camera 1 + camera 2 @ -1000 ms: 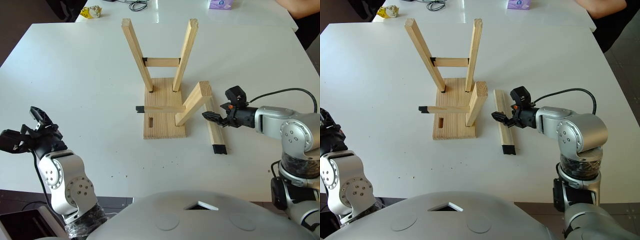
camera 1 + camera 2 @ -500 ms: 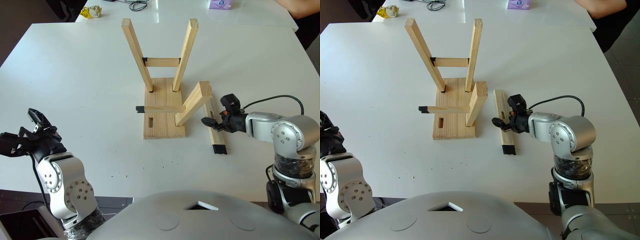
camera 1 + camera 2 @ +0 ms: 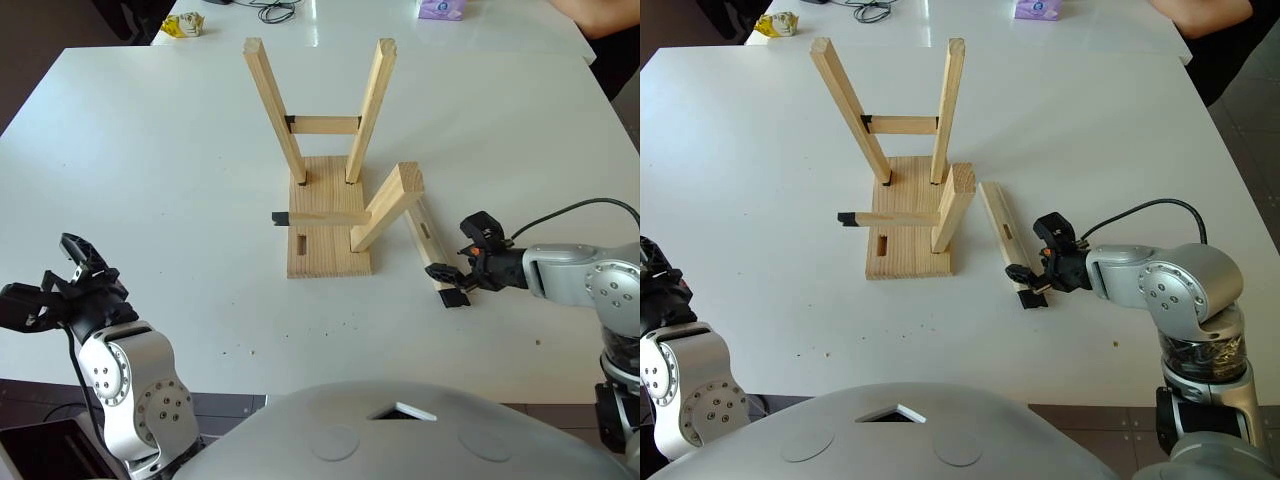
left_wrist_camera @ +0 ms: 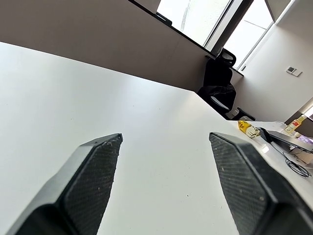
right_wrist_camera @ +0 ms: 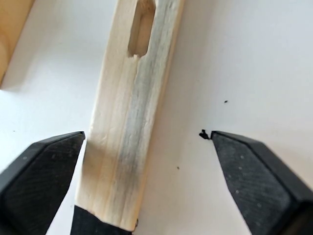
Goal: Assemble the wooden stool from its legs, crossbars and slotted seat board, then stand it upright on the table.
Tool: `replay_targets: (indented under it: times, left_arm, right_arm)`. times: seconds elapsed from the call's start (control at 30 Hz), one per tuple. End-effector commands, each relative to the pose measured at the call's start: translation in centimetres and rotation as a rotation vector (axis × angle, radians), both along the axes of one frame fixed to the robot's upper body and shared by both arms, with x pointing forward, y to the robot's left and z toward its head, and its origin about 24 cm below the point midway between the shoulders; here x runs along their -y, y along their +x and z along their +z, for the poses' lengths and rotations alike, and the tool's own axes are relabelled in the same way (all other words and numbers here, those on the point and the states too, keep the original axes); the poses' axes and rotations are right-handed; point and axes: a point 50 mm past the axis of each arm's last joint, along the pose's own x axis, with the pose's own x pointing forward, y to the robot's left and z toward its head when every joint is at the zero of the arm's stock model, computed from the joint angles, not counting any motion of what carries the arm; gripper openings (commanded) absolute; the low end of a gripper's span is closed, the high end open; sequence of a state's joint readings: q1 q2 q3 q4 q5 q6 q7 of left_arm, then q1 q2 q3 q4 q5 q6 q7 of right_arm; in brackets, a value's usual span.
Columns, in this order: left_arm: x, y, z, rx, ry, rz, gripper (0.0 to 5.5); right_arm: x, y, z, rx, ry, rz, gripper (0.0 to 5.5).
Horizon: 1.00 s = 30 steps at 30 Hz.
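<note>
The stool stands upside down: its slotted seat board (image 3: 325, 256) lies flat mid-table. Two legs (image 3: 273, 105) rise from its far end, joined by a crossbar (image 3: 324, 124). A third leg (image 3: 388, 206) leans at the near right corner, and a black-tipped crossbar (image 3: 322, 217) sticks out from it to the left. A loose slotted leg (image 3: 428, 242) lies on the table to the right of the board. My right gripper (image 3: 458, 283) is open, its fingers straddling that leg's black-tipped near end (image 5: 132, 122). My left gripper (image 3: 62, 272) hangs open and holds nothing at the table's near left edge.
A yellow wrapper (image 3: 182, 23), cables (image 3: 270, 10) and a purple packet (image 3: 440, 8) lie at the far side. Bare white tabletop (image 3: 150, 170) spreads to the left of the stool and behind the right arm. The table's near edge runs close to both arms.
My right gripper has slid along the loose leg toward me, from its middle to its black-tipped end. The leg has swung slightly, near end to the right. The left arm shifted a little.
</note>
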<state>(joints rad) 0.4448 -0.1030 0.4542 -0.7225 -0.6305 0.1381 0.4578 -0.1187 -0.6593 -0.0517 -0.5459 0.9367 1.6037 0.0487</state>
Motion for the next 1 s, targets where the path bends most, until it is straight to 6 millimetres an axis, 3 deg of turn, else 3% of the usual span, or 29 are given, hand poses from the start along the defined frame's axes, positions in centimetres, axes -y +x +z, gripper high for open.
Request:
replay_targets:
  times: [0.03, 0.4, 0.57, 0.7, 0.83, 1.0]
  left_arm:
    - [0.2, 0.7, -0.3, 0.007, -0.033, -0.007, 3.3]
    - [0.1, 1.7, 0.1, 0.02, -0.025, -0.037, 3.3]
    - [0.1, 1.9, 0.2, 0.023, -0.027, -0.038, 3.3]
    - [0.4, 2.5, 0.4, 0.031, -0.013, -0.059, 3.3]
    - [0.2, 2.6, 0.5, 0.04, -0.007, -0.056, 3.3]
    - [0.0, 2.4, 0.6, 0.048, -0.005, -0.039, 3.3]
  right_arm:
    - [-0.2, -0.7, -0.5, -0.021, 0.02, -0.018, 4.54]
    - [0.4, -2.1, -0.6, -0.043, 0.014, -0.04, 2.74]
    - [-0.2, -1.4, -0.1, 0.005, 0.03, -0.03, 2.08]
    - [-0.8, 0.0, 0.2, 0.077, 0.038, -0.08, 2.07]
    - [-0.1, 0.5, 0.6, 0.124, 0.019, -0.145, 2.07]
    - [0.3, 2.5, 2.6, 0.294, 0.061, -0.243, 2.07]
